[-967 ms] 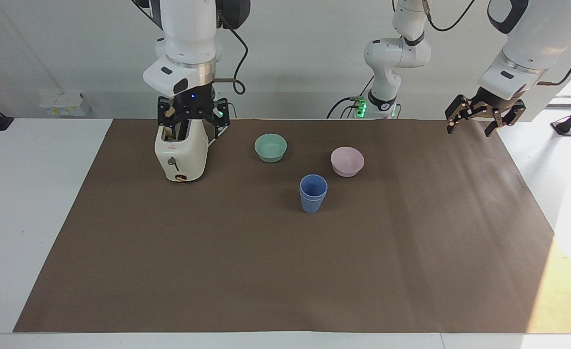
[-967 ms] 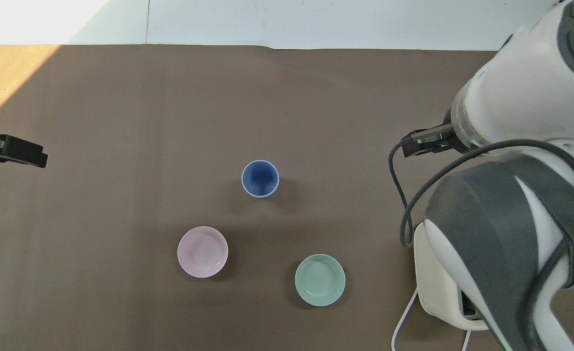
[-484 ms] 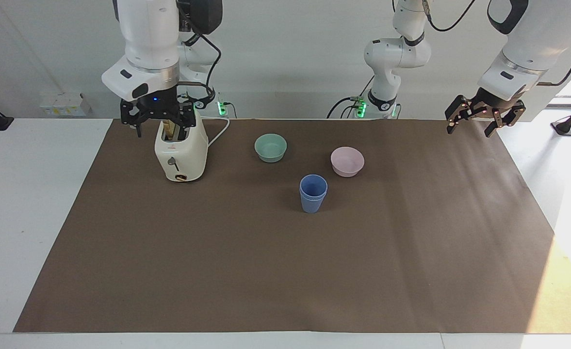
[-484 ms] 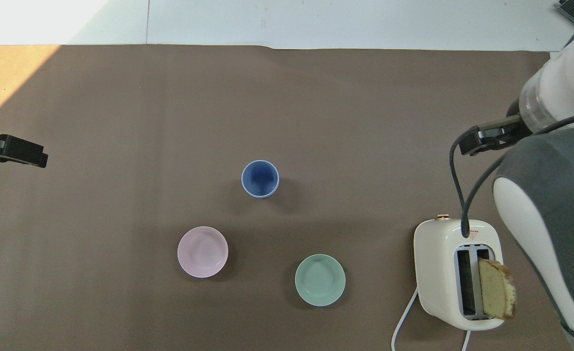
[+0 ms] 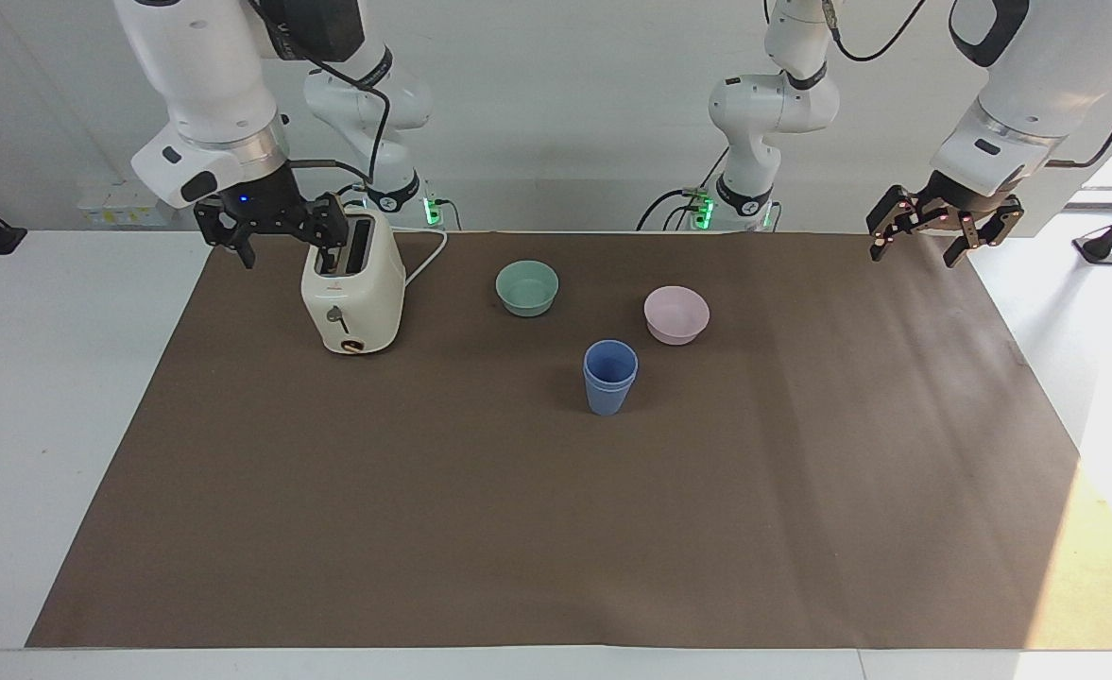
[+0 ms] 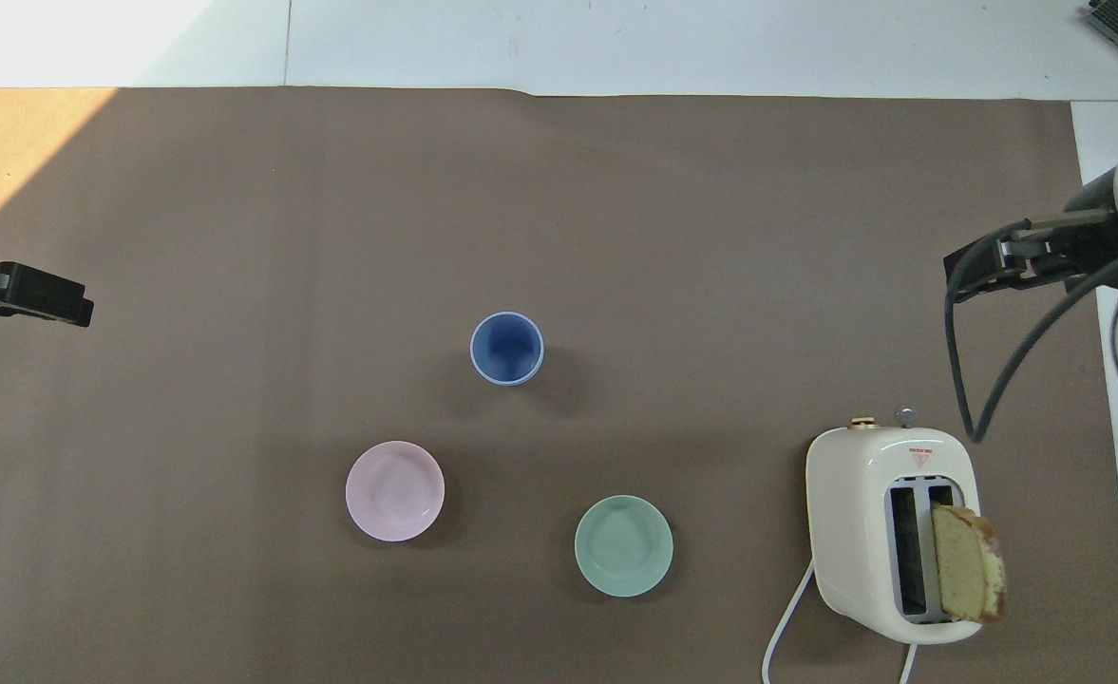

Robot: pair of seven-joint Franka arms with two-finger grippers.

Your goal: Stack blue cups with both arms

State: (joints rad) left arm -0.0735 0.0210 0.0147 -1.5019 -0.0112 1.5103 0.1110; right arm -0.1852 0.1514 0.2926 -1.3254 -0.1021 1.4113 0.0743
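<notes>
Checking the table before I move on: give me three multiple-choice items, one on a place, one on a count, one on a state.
1. The blue cups stand:
A. farther from the robots than both bowls
B. in the mint-green bowl
C. on the toaster

2. Bowls on the mat:
A. one
B. two
C. three

3. The blue cups are:
A. apart
B. tipped over
C. nested, upright

Answers:
1 A, both views put them farther out than the mint-green bowl and pink bowl.
2 B, only those two show.
3 C, a second rim shows just below the top one.
</notes>
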